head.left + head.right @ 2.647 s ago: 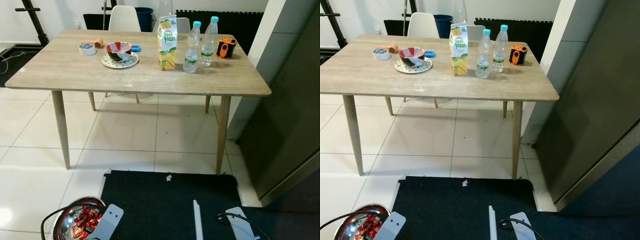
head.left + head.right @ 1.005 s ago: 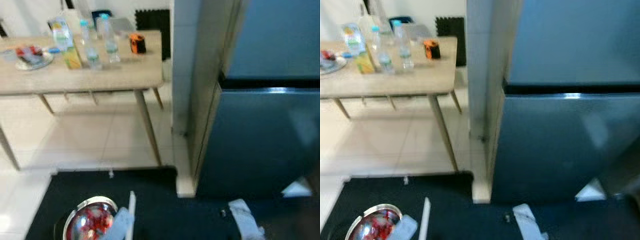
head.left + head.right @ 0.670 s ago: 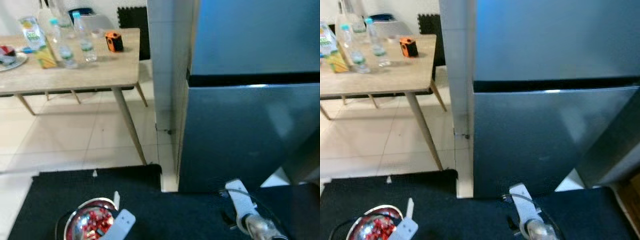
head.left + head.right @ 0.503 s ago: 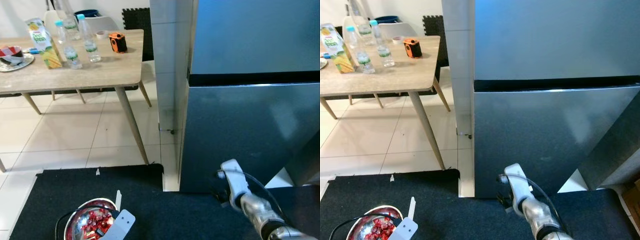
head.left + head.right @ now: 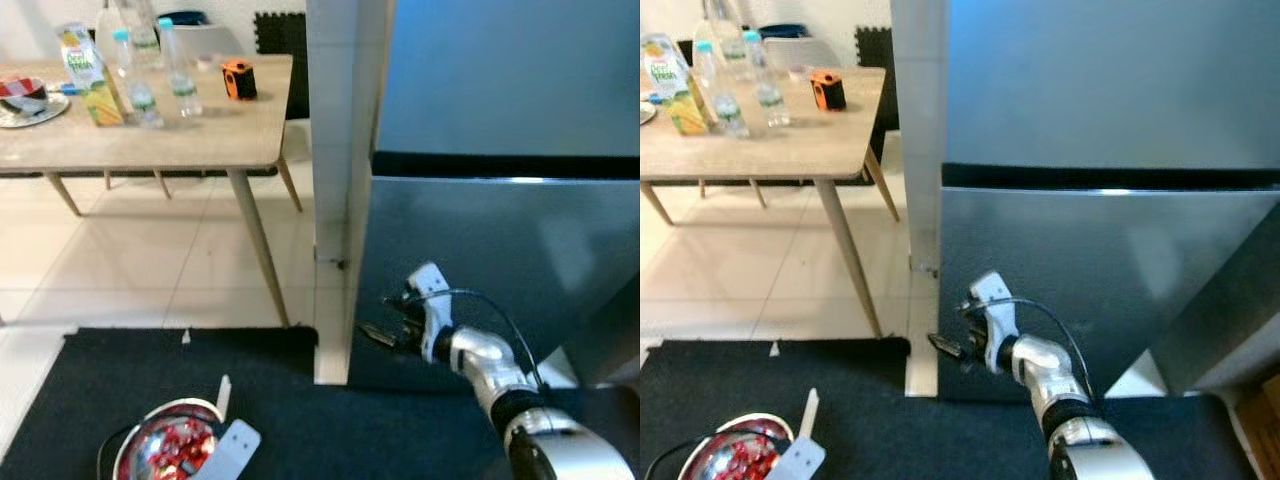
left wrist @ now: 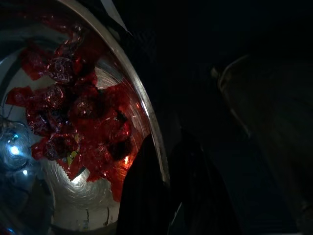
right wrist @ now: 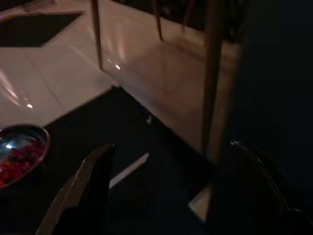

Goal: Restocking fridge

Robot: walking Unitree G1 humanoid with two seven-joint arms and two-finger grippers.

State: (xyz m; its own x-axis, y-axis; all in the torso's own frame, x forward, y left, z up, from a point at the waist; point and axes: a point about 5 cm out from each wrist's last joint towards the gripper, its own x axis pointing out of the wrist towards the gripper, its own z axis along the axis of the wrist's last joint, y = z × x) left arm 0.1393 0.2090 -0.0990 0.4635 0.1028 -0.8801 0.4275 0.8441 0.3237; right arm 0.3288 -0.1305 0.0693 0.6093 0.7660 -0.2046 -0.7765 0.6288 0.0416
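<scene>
The dark steel fridge (image 5: 500,250) stands at the right with both doors closed. My right gripper (image 5: 383,325) is raised in front of the lower door's left edge, near the floor; in the right wrist view its fingers (image 7: 83,191) stand wide apart, open and empty. Low on the left, my left gripper (image 6: 166,181) is shut on the rim of a steel bowl (image 5: 150,445) holding red wrapped pieces (image 6: 78,117). On the wooden table (image 5: 200,140) at the back left stand a juice carton (image 5: 85,75) and three water bottles (image 5: 135,75).
A white tiled pillar (image 5: 335,150) stands between table and fridge. A black mat (image 5: 270,400) covers the floor under me, with pale tiles (image 5: 150,260) beyond. An orange-black object (image 5: 237,80) and a plate with a bowl (image 5: 25,95) also sit on the table.
The camera has swung from the table to the fridge. My right arm has risen from low down to the lower door's left edge. The left gripper keeps hold of the bowl.
</scene>
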